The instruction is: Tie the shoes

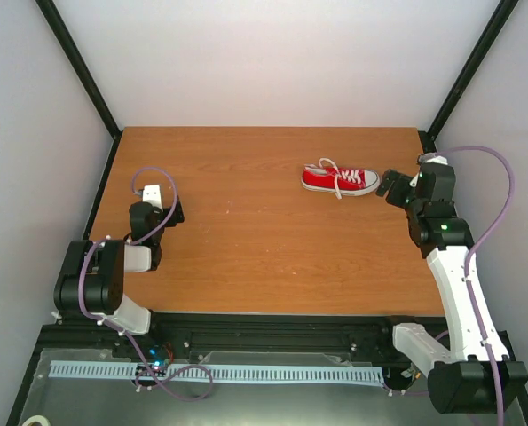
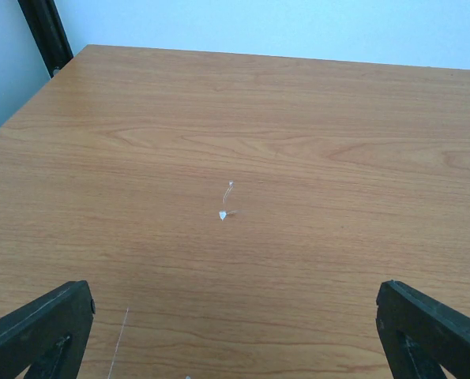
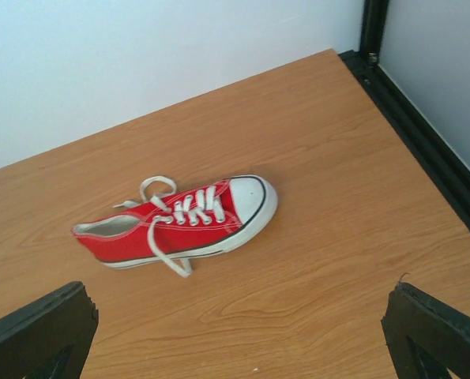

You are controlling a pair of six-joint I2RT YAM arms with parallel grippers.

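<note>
The shoe point(image 1: 339, 179) is a small red canvas sneaker with a white sole and toe cap, lying upright at the table's back right, toe pointing right. Its white laces point(image 3: 167, 253) are untied: one end trails over the near side onto the wood, the other loops behind the tongue. My right gripper point(image 1: 390, 185) hovers just right of the toe, apart from it. In the right wrist view the sneaker point(image 3: 140, 237) lies ahead of the open right gripper point(image 3: 238, 335). My left gripper point(image 1: 161, 204) stays at the table's left side, far from the shoe; the open left gripper point(image 2: 235, 335) frames only bare wood.
The wooden table point(image 1: 246, 240) is walled in white on three sides, with black frame posts point(image 1: 82, 67) at the back corners. A black rail point(image 3: 424, 150) runs along its right edge near the shoe. A tiny white speck point(image 2: 223, 215) lies on the wood ahead of the left gripper.
</note>
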